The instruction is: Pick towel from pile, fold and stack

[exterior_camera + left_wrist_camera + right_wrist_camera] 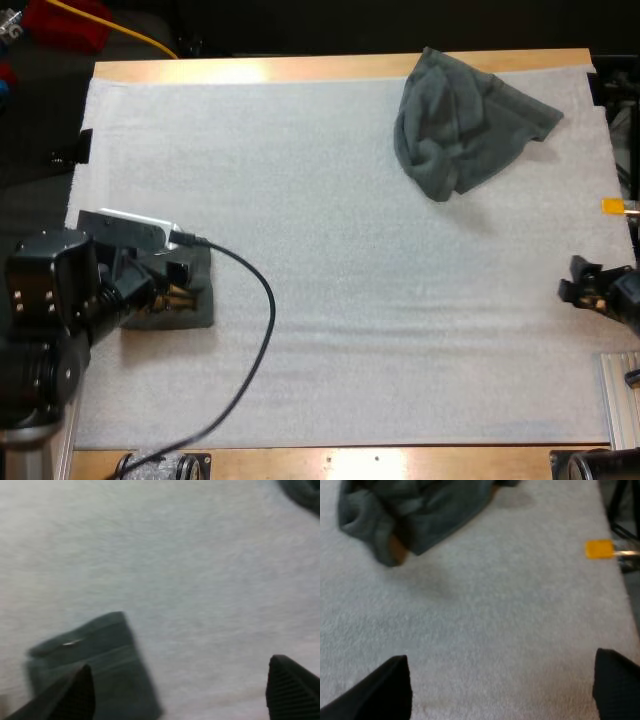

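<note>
A crumpled dark grey-green towel (465,122) lies at the far right of the white mat (340,260); the right wrist view catches it too (410,515). A small folded towel (178,305) rests flat at the mat's left side, seen as a dark square (105,665) under the left fingers. My left gripper (172,285) hovers over that folded towel, open, its fingers (80,695) wide apart and holding nothing. My right gripper (580,285) waits at the mat's right edge, open, fingers (380,690) spread over bare mat.
The table's wooden edge (330,68) runs along the far side. A metal rail (620,400) sits at the near right corner. A black cable (255,330) curves across the mat near the left arm.
</note>
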Action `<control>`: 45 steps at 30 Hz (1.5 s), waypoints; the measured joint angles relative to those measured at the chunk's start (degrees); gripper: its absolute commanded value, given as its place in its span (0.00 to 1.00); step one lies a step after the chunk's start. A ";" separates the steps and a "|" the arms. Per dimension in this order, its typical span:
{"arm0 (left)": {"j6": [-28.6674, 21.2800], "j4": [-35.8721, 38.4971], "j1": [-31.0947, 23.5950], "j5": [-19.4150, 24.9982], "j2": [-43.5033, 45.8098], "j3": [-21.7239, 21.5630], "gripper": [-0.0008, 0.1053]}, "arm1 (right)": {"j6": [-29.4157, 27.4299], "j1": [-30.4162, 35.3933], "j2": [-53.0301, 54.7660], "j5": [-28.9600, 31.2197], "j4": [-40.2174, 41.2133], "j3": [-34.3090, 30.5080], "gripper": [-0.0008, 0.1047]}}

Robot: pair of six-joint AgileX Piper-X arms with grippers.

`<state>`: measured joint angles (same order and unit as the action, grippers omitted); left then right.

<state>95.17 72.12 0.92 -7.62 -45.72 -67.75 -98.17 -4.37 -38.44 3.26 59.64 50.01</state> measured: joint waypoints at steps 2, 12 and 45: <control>-0.76 0.22 0.79 2.46 1.19 0.00 0.66 | -0.15 1.13 0.30 -1.00 0.84 0.00 0.69; -1.25 0.63 1.06 4.81 11.45 3.27 0.66 | -1.75 1.25 7.48 -1.49 5.81 0.00 0.69; -1.25 11.52 1.06 1.27 46.46 23.54 0.66 | -2.99 1.25 39.19 1.81 16.00 0.14 0.69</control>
<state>93.92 83.64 1.98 -6.35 0.74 -44.21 -101.16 -3.13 0.75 5.07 75.64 50.16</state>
